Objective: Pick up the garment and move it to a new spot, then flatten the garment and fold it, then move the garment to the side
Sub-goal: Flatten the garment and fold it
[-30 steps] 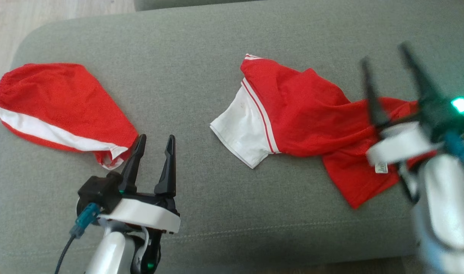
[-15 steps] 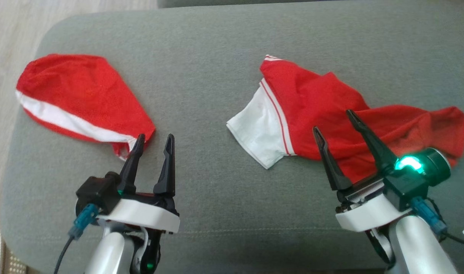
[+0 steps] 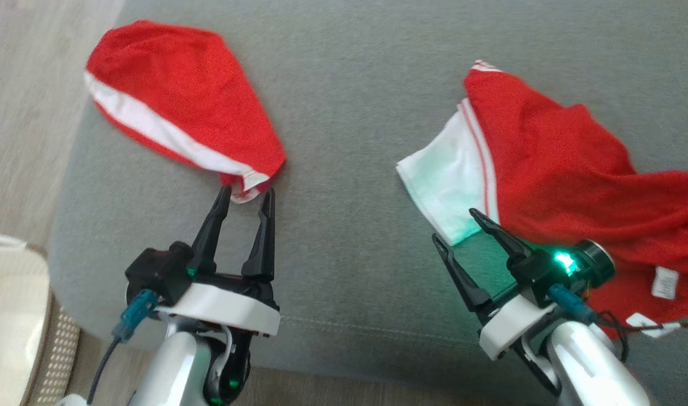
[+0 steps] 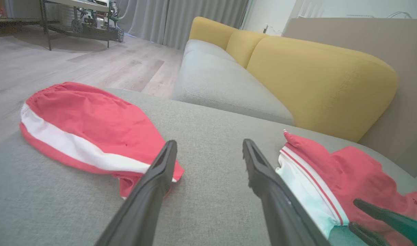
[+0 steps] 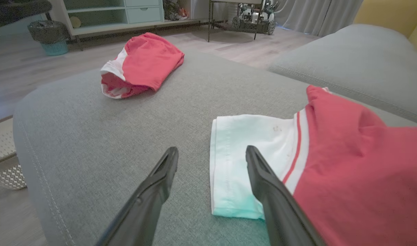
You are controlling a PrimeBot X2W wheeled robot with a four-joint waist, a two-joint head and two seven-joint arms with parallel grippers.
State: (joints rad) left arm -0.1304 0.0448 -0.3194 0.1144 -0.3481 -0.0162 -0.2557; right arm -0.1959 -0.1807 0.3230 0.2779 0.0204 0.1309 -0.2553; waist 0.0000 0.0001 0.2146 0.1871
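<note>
Across cushion (image 3: 349, 146) middle, open room; folded shorts (image 3: 186, 96) near left edge, shirt (image 3: 558, 169) right; left fingers (image 3: 263, 231), right fingers (image 3: 499, 234) wide, empty

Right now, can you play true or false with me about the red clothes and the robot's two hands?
The red shorts with a white stripe and the red shirt with a white sleeve both lie on the grey fabric cushion. True.
The left gripper is holding the shorts. False: its jaws are open and hold nothing.
The right gripper is open. True.
The padded sofa back is blue. False: it is yellow.
</note>
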